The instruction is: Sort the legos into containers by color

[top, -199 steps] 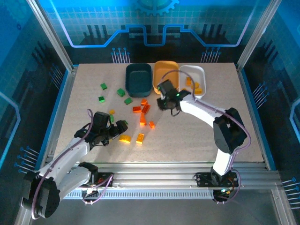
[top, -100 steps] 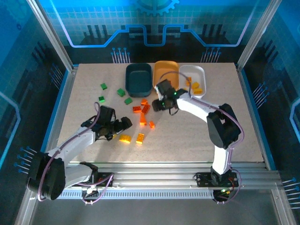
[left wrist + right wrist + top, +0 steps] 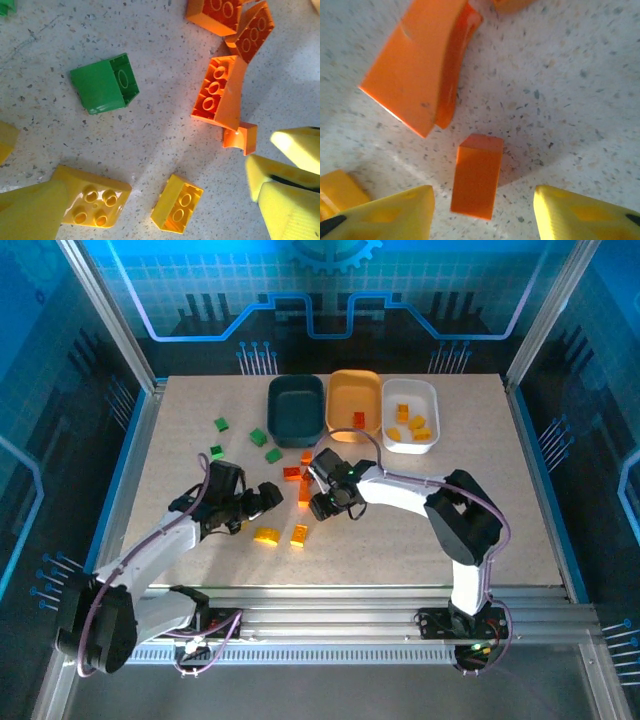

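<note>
My right gripper [image 3: 322, 504] hangs open low over the table, a small red-orange lego [image 3: 476, 176] lying between its fingertips [image 3: 385, 212], untouched. A larger red-orange brick [image 3: 415, 70] lies just beyond it. My left gripper [image 3: 262, 499] is open and holds nothing; two yellow legos [image 3: 176, 204] [image 3: 95, 202] lie between its fingers, a green one [image 3: 105, 84] and red-orange ones [image 3: 220, 95] further out. The teal bin [image 3: 296, 428], the orange bin [image 3: 343, 400] with one red brick and the white bin [image 3: 428, 405] with yellow-orange bricks stand at the back.
Several green legos [image 3: 221, 424] lie scattered left of the teal bin. The two grippers are close together near the red-orange cluster [image 3: 300, 468]. Aluminium rails [image 3: 330, 600] edge the table in front, with open tabletop to the right.
My right gripper has swung from over the orange bin down and left to the red-orange cluster; a red brick now shows in that bin. My left gripper has crept forward and right.
</note>
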